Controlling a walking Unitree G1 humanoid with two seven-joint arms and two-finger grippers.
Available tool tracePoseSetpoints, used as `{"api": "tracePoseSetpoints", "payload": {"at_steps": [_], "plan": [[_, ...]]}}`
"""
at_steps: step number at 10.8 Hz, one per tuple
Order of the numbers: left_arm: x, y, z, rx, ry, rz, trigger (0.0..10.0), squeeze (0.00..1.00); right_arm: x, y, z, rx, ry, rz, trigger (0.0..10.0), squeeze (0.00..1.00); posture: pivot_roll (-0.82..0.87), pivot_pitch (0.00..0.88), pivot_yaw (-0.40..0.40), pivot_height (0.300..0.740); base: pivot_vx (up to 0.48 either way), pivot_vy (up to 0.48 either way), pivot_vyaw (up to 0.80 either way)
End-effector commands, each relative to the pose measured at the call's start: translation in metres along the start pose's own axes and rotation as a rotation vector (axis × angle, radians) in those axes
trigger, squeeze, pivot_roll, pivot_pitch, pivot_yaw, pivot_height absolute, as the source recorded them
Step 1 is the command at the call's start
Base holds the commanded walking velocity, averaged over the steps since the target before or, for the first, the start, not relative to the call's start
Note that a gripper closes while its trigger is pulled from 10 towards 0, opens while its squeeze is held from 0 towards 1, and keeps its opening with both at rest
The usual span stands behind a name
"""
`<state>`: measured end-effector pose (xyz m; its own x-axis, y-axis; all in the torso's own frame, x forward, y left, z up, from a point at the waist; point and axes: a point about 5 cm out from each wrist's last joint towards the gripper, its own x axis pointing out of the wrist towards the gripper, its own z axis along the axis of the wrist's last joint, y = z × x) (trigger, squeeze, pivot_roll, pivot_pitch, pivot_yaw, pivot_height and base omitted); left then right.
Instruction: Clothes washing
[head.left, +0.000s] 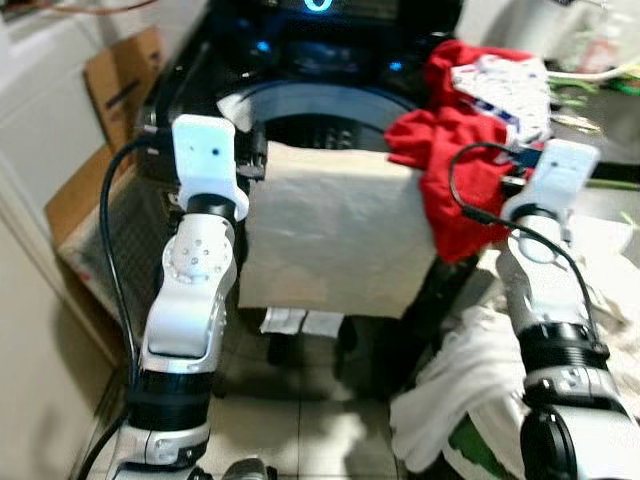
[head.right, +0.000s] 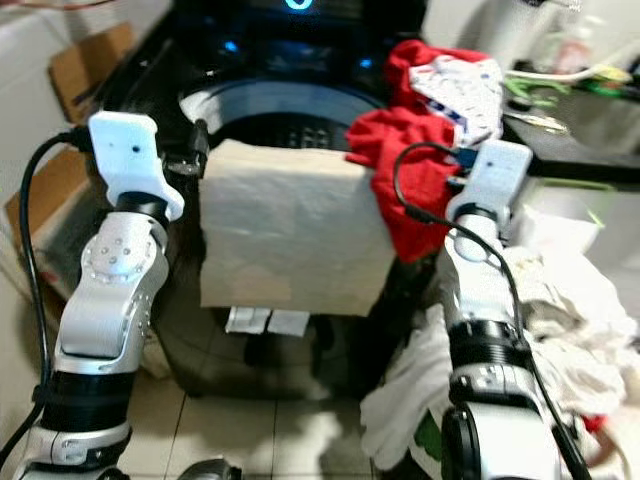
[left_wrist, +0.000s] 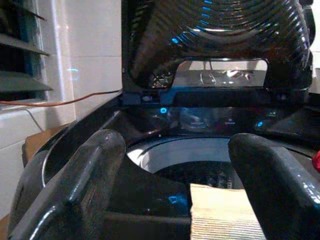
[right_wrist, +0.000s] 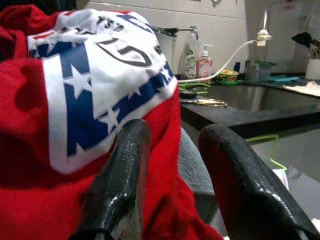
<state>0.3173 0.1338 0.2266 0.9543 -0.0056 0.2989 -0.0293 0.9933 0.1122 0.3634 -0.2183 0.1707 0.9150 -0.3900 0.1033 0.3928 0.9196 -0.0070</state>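
A black top-loading washing machine stands before me with its lid raised and the drum exposed. A beige towel hangs over its front rim. On the right rim lies a red garment with a white and blue star print. My left gripper is at the washer's left rim beside the towel's edge, open and holding nothing. My right gripper is pushed against the red garment, its fingers apart with red cloth lying between them.
Cardboard boxes lean by the wall on the left. A pile of white laundry lies on the tiled floor at the right. A black counter with a sink, bottles and scissors runs to the washer's right.
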Motion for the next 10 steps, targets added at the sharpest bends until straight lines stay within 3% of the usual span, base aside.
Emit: {"api": "tracePoseSetpoints", "payload": {"at_steps": [1,2,4,5,6,8,9,10], "plan": [[0.0,0.001,-0.002,0.009,0.008,0.006,10.0,0.0,0.003,0.004,0.002,0.028,0.007,0.01,10.0,0.0,0.15,0.0,-0.062,0.74,0.0,0.0,0.0],[0.0,0.001,-0.002,0.009,0.009,0.008,10.0,0.0,0.007,0.008,0.001,0.024,0.014,0.022,10.0,0.0,0.15,0.0,-0.057,0.74,0.0,0.0,0.0],[-0.001,-0.003,-0.002,0.01,0.013,-0.014,10.0,0.0,0.037,0.002,0.015,-0.175,0.034,0.037,10.0,0.0,0.18,0.0,-0.06,0.74,0.0,0.0,0.0],[-0.002,-0.002,-0.002,0.013,0.015,-0.013,10.0,0.0,0.041,0.0,0.018,-0.233,0.051,0.049,10.0,0.0,0.2,0.0,-0.071,0.74,0.0,0.0,0.0],[-0.007,0.002,-0.003,0.023,0.025,0.002,10.0,0.0,0.046,0.005,0.027,-0.36,0.055,0.096,10.0,0.0,0.22,0.0,-0.083,0.74,0.0,0.0,0.0],[-0.013,0.01,-0.003,0.043,0.035,0.036,10.0,0.0,0.05,0.047,0.074,-0.675,-0.197,0.248,10.0,0.0,0.26,0.0,-0.109,0.74,0.0,0.0,0.0],[-0.014,0.011,-0.003,0.047,0.034,0.042,10.0,0.0,0.052,0.046,0.08,-0.668,-0.201,0.225,10.0,0.0,0.27,0.0,-0.122,0.74,0.0,0.0,0.0],[-0.015,0.011,-0.002,0.051,0.031,0.05,10.0,0.0,0.054,0.042,0.084,-0.505,-0.159,0.2,10.0,0.0,0.27,0.0,-0.134,0.74,0.0,0.0,0.0]]}}
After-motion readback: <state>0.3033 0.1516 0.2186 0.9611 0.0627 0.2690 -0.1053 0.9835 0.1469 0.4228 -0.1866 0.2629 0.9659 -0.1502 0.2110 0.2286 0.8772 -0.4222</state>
